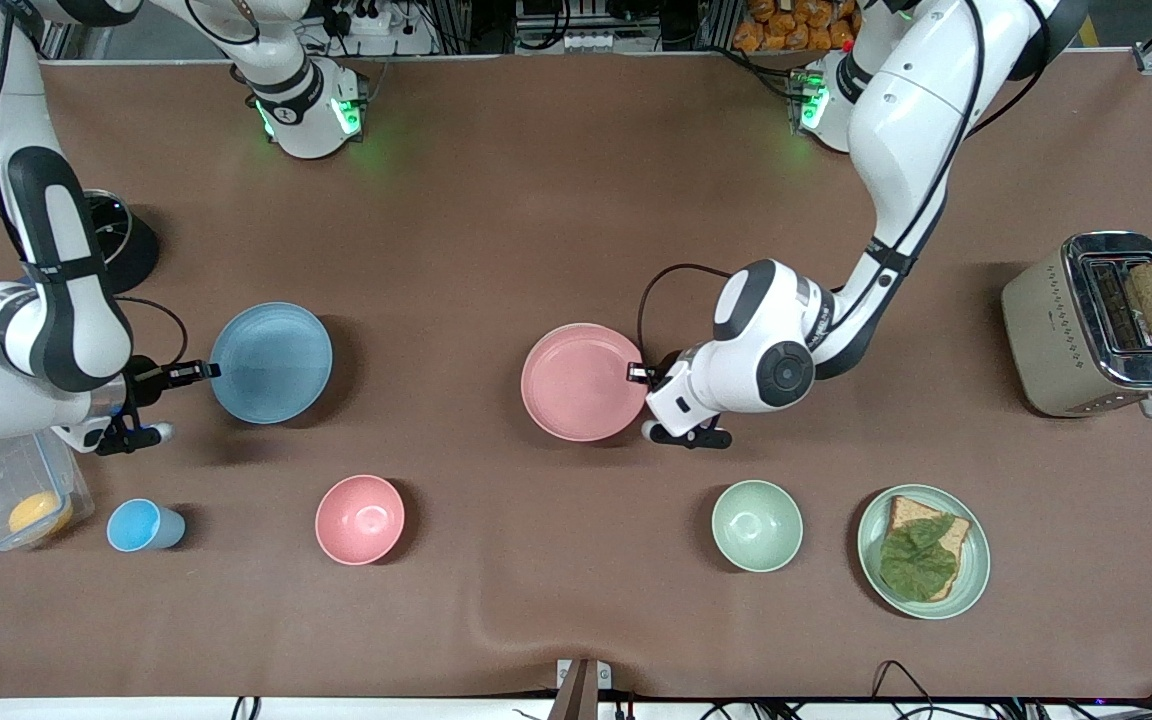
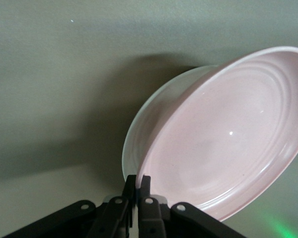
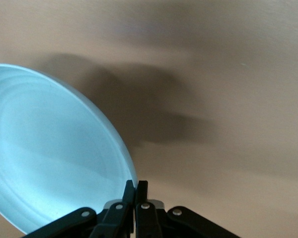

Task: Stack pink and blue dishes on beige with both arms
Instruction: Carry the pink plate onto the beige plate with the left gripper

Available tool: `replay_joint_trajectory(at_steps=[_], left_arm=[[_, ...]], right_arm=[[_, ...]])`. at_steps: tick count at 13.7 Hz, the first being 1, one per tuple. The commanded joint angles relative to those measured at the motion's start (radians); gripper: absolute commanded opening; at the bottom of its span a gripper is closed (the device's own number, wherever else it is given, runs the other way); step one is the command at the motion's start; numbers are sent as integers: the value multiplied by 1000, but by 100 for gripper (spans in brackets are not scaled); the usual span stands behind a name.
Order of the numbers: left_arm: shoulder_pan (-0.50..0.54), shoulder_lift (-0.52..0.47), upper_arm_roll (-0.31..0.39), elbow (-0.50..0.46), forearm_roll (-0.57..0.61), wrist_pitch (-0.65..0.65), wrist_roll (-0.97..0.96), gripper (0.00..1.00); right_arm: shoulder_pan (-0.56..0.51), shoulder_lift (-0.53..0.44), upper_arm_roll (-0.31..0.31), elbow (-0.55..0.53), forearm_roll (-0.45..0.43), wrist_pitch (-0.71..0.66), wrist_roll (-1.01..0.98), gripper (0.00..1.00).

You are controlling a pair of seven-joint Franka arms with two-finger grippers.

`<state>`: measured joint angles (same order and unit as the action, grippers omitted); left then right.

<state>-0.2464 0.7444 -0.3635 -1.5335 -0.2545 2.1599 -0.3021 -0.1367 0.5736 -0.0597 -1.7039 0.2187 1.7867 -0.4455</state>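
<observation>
Between my left gripper's (image 2: 137, 184) closed fingers sits the pink plate's (image 2: 223, 134) rim, a pale plate (image 2: 139, 130) showing beneath only there; my right gripper (image 3: 135, 191) pinches the blue plate (image 3: 49, 148).

Front view evenly lit from overhead, sharp across the brown table (image 1: 536, 200); soft shadows sit beside the flat light blue plate (image 1: 271, 362) and flat pale pink plate (image 1: 584, 382). Green LED glow at both arm bases. Chrome glare on the beige toaster (image 1: 1096, 325). Left wrist view dim, greenish cast, small highlight speck on pink plate, heavy shadow under it. Right wrist view warmer, blue plate near-overexposed, broad blurry shadow on table
</observation>
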Motion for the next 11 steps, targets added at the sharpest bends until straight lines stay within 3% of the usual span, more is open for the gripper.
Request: replay_joint_trajectory(at_steps=[1, 6, 8, 11], left_arm=[[-10, 26, 9, 24, -6, -9, 1, 0], [-11, 56, 9, 26, -6, -6, 6, 0], [-10, 47, 9, 26, -2, -6, 6, 99], [-8, 3, 11, 30, 35, -9, -5, 100]], right_arm=[[54, -8, -2, 29, 33, -39, 91, 0], [175, -9, 0, 98, 77, -115, 270, 0], [219, -9, 0, 112, 94, -119, 336, 0], [305, -11, 1, 136, 128, -119, 460, 0]])
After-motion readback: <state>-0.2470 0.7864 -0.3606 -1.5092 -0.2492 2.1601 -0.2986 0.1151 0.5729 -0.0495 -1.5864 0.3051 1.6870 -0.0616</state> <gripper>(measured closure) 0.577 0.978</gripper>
